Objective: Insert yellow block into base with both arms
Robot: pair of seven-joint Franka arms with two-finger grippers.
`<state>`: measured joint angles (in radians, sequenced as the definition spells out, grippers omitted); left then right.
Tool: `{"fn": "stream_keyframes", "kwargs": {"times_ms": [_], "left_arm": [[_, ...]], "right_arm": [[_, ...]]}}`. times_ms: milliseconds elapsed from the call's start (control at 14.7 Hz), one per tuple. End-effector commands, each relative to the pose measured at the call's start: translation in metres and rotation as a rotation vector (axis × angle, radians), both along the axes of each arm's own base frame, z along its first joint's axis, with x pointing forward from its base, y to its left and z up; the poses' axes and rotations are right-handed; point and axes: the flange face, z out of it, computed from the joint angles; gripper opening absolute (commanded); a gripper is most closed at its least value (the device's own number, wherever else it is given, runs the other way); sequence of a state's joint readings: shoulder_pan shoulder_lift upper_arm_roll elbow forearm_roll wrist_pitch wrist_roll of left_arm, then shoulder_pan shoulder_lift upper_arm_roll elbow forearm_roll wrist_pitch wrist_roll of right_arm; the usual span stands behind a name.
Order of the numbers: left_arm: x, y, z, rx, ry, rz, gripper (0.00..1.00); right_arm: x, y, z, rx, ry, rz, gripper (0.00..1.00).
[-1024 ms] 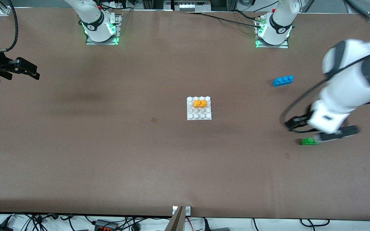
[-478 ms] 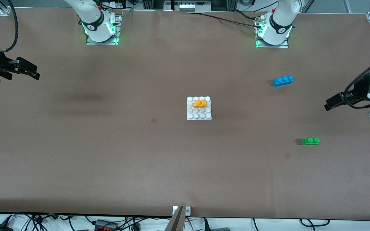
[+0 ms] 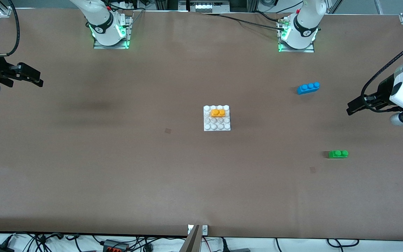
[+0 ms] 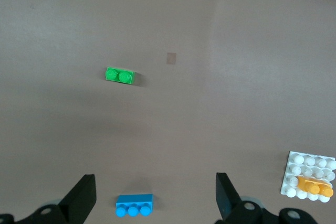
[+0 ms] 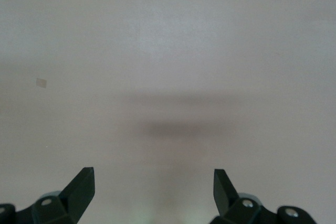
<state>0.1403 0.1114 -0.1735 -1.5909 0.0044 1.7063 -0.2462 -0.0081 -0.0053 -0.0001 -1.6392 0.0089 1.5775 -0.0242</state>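
The yellow block (image 3: 218,112) sits seated on the studs of the white base (image 3: 217,125) at mid-table, in the base's second row from the arms' side. The left wrist view shows the same pair, the yellow block (image 4: 313,185) on the base (image 4: 295,164). My left gripper (image 3: 352,108) hangs open and empty in the air over the left arm's end of the table, well away from the base; its fingers (image 4: 84,195) stand wide apart. My right gripper (image 3: 37,81) is open and empty over the right arm's end, above bare tabletop.
A blue three-stud brick (image 3: 308,87) lies toward the left arm's end, close to that arm's base. A green two-stud brick (image 3: 338,154) lies nearer the front camera at the same end. Both also show in the left wrist view: blue brick (image 4: 134,205), green brick (image 4: 119,75).
The left arm has swung up and away from beside the green brick toward its end of the table. The right arm has not moved. The yellow block has stayed on the base.
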Motion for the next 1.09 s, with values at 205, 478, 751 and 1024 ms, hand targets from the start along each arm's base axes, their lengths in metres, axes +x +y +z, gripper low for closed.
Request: {"fn": "stream_keyframes", "kwargs": {"times_ms": [205, 478, 751, 1024], "left_arm": [[-0.0072, 0.0037, 0.0024, 0.003, 0.009, -0.018, 1.0], [-0.0059, 0.0042, 0.0019, 0.005, 0.013, -0.02, 1.0], [-0.0066, -0.0006, 0.0001, 0.084, 0.03, -0.192, 1.0], [-0.0069, 0.0002, -0.0002, 0.073, 0.032, -0.192, 1.0]], "right_arm": [[-0.0017, 0.0008, 0.0022, -0.004, 0.005, -0.011, 1.0], [-0.0013, 0.0, 0.0014, -0.004, 0.007, -0.013, 1.0], [-0.0017, 0.0009, 0.0022, -0.004, 0.005, -0.011, 1.0], [-0.0017, 0.0, 0.0022, -0.004, 0.005, -0.013, 1.0]]}}
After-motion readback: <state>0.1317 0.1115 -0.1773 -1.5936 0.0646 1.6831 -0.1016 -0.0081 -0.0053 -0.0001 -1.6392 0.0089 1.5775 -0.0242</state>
